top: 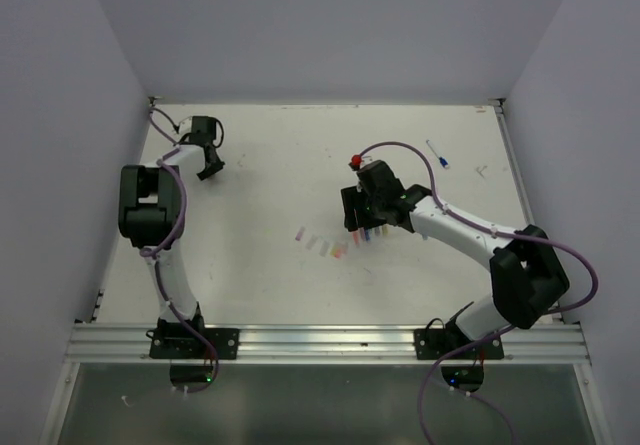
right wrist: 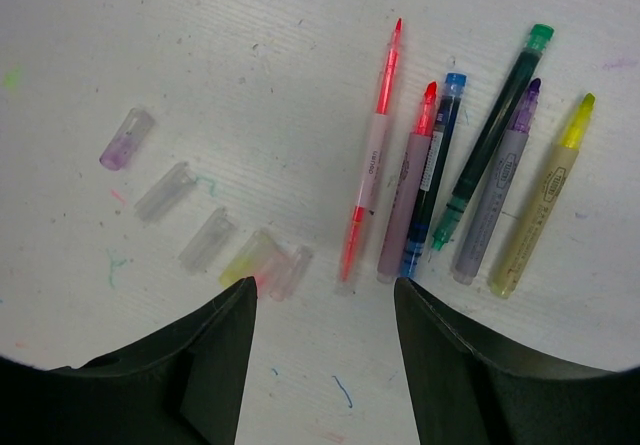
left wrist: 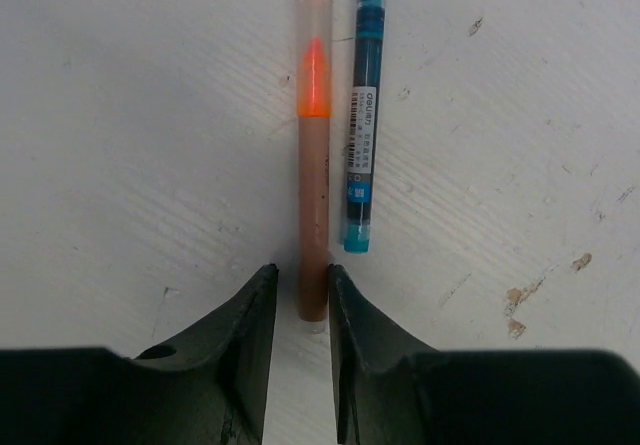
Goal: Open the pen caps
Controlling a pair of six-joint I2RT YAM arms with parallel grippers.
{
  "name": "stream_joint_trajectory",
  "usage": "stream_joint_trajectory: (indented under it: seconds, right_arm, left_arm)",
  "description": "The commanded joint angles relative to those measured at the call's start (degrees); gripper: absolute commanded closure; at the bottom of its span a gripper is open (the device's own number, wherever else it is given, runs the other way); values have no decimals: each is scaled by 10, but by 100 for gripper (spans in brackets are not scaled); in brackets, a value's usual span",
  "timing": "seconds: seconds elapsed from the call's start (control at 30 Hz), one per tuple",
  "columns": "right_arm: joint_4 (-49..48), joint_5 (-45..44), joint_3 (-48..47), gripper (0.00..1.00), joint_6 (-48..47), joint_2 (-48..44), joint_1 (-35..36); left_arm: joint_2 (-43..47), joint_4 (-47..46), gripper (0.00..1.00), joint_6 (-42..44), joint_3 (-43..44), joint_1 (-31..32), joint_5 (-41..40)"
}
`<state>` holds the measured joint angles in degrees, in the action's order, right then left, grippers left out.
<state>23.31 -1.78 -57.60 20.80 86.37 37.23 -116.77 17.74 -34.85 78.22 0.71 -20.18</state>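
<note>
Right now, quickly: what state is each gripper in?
Left gripper: jaws slightly open, straddling the orange pen end, not clamped.
Right gripper: jaws partly open, empty.

My left arm (top: 168, 270) and right arm (top: 462, 227) are slim white tubes joined by chunky black joint housings, the biggest a boxy black block at each elbow (top: 148, 203). A thin purple cable (top: 582, 270) runs along each arm, from the base up to the wrist. Each arm stands on a flat black base plate (top: 195, 343); a small green light (top: 207, 376) glows just under the left one. My left hand (left wrist: 302, 283) has two dark, matt fingers (left wrist: 250, 340), broad at the root and tapering to blunt tips with smooth inner faces. My right hand (right wrist: 325, 300) has the same dark, wedge-shaped fingers (right wrist: 215, 360).
</note>
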Motion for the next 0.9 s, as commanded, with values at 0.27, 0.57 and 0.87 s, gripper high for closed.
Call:
stream_joint_trajectory:
  seconds: [0.27, 0.57, 0.87]
  right_arm:
    - [-14, 1, 3, 39, -8, 7, 4]
    - [-16, 30, -14, 39, 7, 5, 4]
    - [-40, 159, -86, 39, 68, 27, 2]
  left_arm:
    - [31, -24, 100, -29, -66, -40, -15]
    - [227, -22, 100, -76, -158, -13, -23]
    - [466, -226, 100, -63, -369, 87, 257]
